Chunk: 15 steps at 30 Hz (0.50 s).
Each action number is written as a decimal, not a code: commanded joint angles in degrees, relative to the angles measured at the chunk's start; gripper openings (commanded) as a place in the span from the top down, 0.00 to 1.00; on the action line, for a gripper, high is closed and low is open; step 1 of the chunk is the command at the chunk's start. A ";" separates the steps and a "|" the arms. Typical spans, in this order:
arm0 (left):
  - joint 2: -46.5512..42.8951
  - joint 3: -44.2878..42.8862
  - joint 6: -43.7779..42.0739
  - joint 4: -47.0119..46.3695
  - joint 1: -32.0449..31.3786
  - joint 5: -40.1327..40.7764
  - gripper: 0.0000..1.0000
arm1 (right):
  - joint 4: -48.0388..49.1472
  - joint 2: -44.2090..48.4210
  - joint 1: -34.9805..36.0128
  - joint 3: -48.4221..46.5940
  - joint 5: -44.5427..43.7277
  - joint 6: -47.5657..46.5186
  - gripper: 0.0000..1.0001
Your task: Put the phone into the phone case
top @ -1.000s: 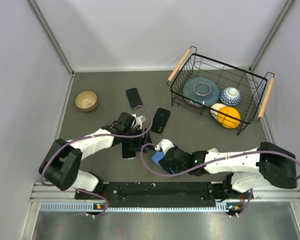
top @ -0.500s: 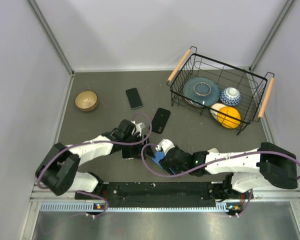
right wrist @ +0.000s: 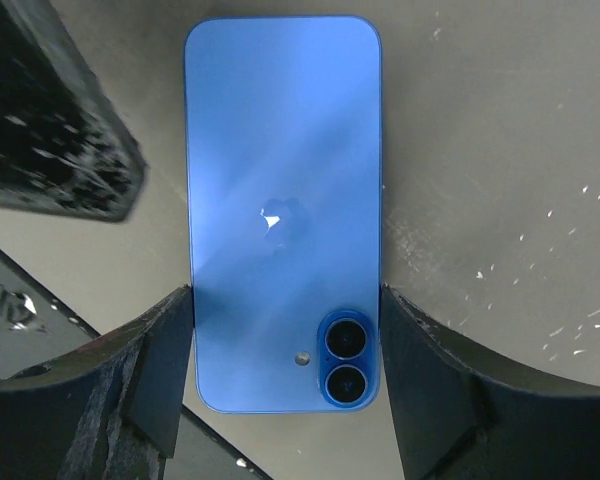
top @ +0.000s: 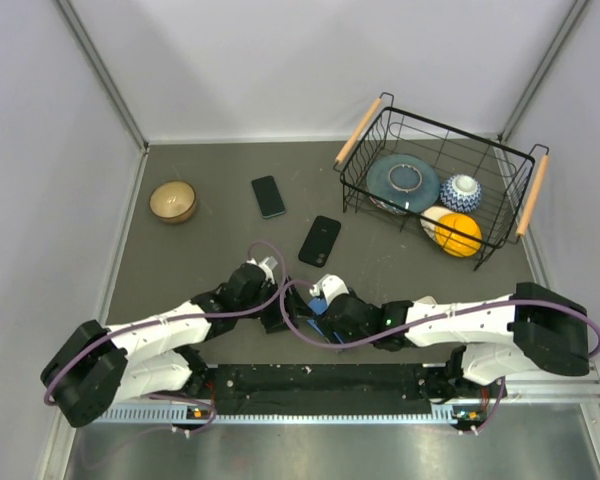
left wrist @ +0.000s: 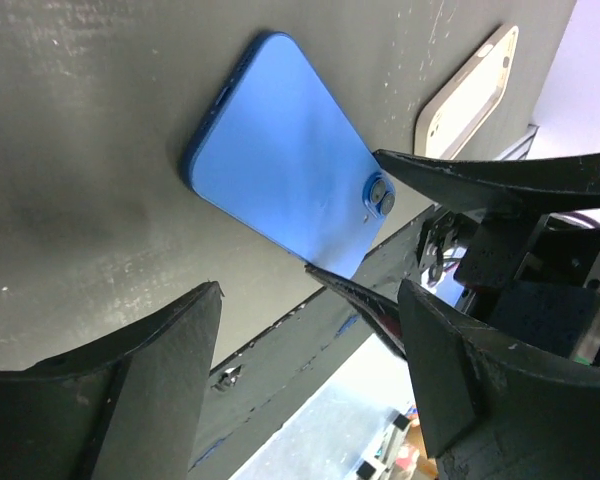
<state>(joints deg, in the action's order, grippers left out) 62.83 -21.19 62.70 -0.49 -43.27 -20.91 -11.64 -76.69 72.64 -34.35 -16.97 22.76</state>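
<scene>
The blue phone [right wrist: 280, 150] lies back up on the dark table, camera end toward my right wrist. My right gripper [right wrist: 285, 300] is shut on it, with a pad against each long side near the camera lenses. In the top view the phone [top: 316, 306] shows as a blue sliver between the two grippers. My left gripper [left wrist: 310, 290] stands open just beside the phone [left wrist: 290, 170], with nothing between its fingers. A cream phone case [left wrist: 467, 92] lies flat beyond the phone in the left wrist view. I cannot pick it out from above.
Two dark phone-shaped slabs [top: 268, 196] [top: 320, 240] lie on the table farther back. A tan bowl [top: 173, 200] sits at the back left. A wire basket [top: 500, 205] with dishes and an orange bowl stands at the back right. The black base rail [top: 310, 378] runs along the near edge.
My left arm has drawn back toward the near edge, and its gripper now sits beside the phone with the jaws a little wider. The right gripper and phone barely moved.
</scene>
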 commanded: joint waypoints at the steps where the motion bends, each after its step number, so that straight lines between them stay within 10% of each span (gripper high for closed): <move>1: 0.01 2.46 9.97 -8.64 -1.99 5.34 0.24 | 2.67 -0.66 0.40 -4.41 -1.23 2.02 0.67; 15: 8.45 3.17 21.06 -9.17 -9.03 10.88 0.21 | 2.59 -3.82 0.40 -7.05 -0.87 6.14 0.67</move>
<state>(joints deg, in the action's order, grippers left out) 69.71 -18.72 79.92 -7.75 -50.50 -13.82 -11.73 -80.44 72.64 -38.13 -16.88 26.35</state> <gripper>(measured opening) 0.802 0.667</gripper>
